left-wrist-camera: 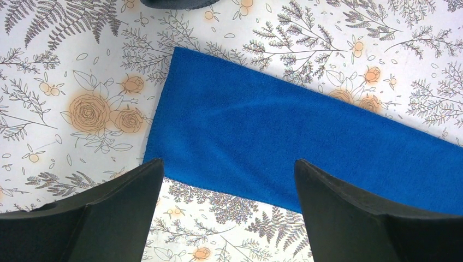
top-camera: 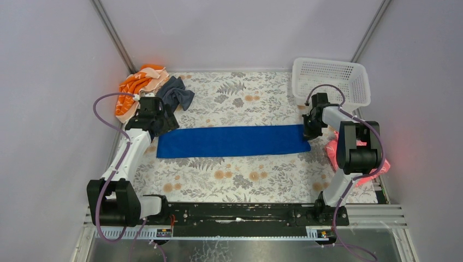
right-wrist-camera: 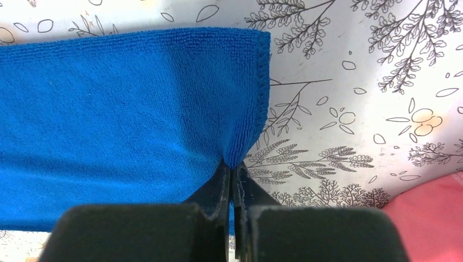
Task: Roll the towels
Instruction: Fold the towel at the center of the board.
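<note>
The right gripper (right-wrist-camera: 231, 166) clamps the right end of the blue towel (top-camera: 232, 141), a long flat strip across the table (top-camera: 218, 180). The left gripper (left-wrist-camera: 228, 162) hangs, fingers spread wide, above its left end; the grey towel (top-camera: 176, 94) lies crumpled behind.

Floral table (top-camera: 240, 180), flat blue towel (top-camera: 232, 141), grey towel (top-camera: 176, 94), orange cloth (top-camera: 136, 87), basket (top-camera: 333, 79)
</note>
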{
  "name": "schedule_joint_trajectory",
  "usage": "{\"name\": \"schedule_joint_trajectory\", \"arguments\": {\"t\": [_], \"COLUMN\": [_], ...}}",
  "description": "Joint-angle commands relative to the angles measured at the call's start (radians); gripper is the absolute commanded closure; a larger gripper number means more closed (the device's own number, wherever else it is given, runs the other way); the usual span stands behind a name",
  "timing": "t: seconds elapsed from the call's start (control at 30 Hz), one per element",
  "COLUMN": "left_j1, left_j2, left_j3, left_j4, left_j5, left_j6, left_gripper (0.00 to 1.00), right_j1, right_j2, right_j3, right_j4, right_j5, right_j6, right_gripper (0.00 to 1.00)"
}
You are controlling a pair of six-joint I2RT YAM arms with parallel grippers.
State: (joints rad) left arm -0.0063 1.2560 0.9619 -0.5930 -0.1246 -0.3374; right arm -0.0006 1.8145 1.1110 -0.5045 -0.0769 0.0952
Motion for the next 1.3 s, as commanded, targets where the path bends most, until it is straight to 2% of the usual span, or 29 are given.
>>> {"name": "schedule_joint_trajectory", "arguments": {"t": [0.0,0.23,0.4,0.6,0.8,1.0,1.13,1.27], "left_j1": [-0.008,-0.009,-0.01,-0.014,-0.014,-0.014,-0.014,-0.014], "left_j2": [-0.012,-0.027,-0.038,-0.045,-0.031,-0.019,-0.012,-0.004], "left_j3": [-0.018,-0.018,-0.022,-0.024,-0.019,-0.019,-0.017,-0.018], "left_j4": [0.039,0.039,0.04,0.043,0.044,0.044,0.044,0.045], "left_j5": [-0.021,-0.034,-0.034,-0.03,-0.013,0.003,0.011,0.021], "left_j6": [0.018,0.014,0.011,0.011,0.011,0.011,0.012,0.011], "left_gripper": [0.12,0.11,0.11,0.1,0.1,0.1,0.1,0.1], "right_j1": [0.013,0.012,-0.01,-0.02,0.071,0.266,0.402,0.505], "right_j2": [0.025,-0.094,-0.073,-0.076,-0.09,-0.041,0.015,0.041], "right_j3": [-0.036,0.138,0.292,0.369,0.393,0.46,0.514,0.534], "right_j4": [-0.048,-0.092,-0.168,-0.189,-0.243,-0.309,-0.341,-0.296], "right_j5": [0.032,0.376,0.575,0.747,0.592,0.205,0.13,0.043], "right_j6": [0.016,0.038,-0.027,-0.08,-0.085,-0.059,-0.029,0.04], "right_gripper": [1.0,1.0,1.0,1.0,1.0,1.0,1.0,1.0]}}
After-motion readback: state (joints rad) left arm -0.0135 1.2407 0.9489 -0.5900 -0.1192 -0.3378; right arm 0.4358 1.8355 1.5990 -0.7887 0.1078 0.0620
